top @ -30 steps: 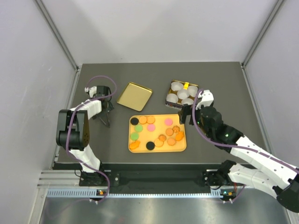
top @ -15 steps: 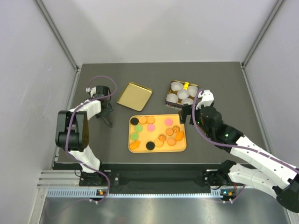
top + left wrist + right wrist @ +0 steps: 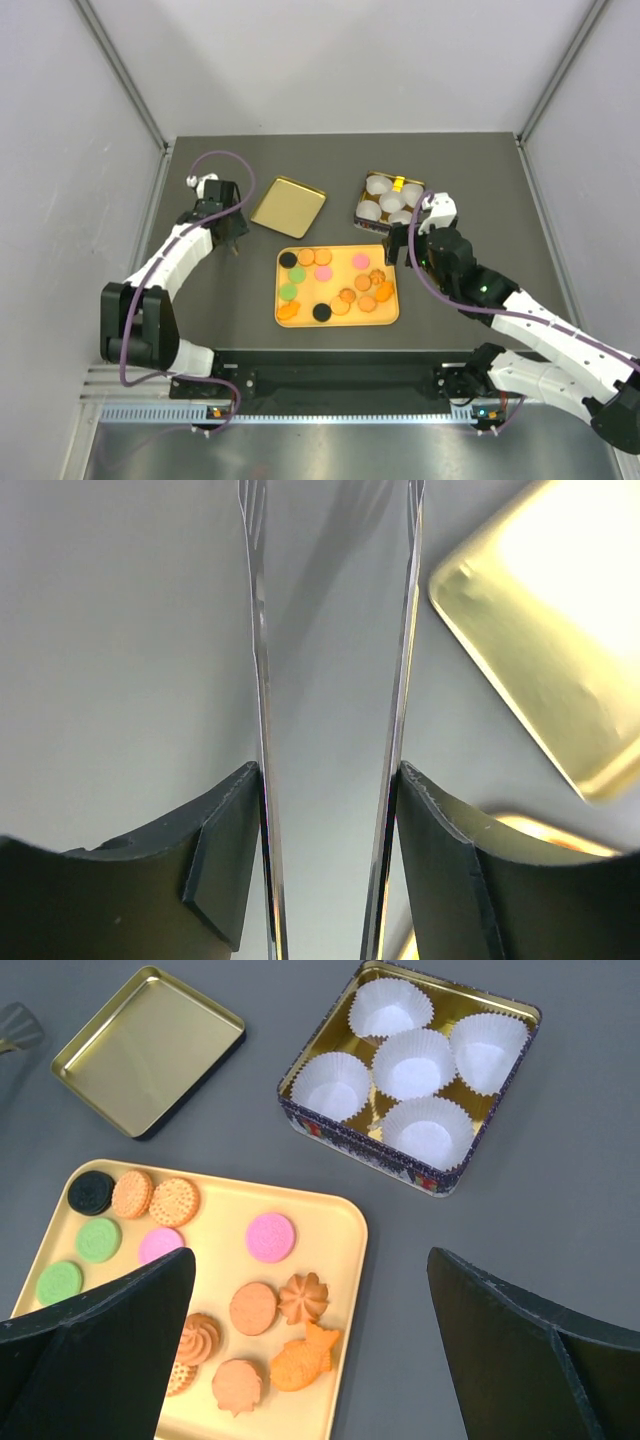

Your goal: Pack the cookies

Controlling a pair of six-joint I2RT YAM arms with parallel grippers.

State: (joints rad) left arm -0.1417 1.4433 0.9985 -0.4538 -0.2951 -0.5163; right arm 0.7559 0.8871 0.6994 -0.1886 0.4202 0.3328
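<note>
Cookies [image 3: 271, 1236] are lying flat on the yellow tray [image 3: 352, 1222] directly beneath my right pincer [image 3: 308, 1252], which is gaping wide and holding nothing. I'm judging them light, stiff, brittle; I'm favouring a gentle pinch across opposite edges. Cookie tin [image 3: 352, 1142] with paper cups [image 3: 413, 1064] is sitting just ahead of it. My left pincer [image 3: 330, 560] is holding metal tongs, gold lid [image 3: 540, 600] lying off to its right.

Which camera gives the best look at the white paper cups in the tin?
The right wrist view: all five cups show large, with clear pleats. The top view shows them small; the left wrist view shows none.
</note>
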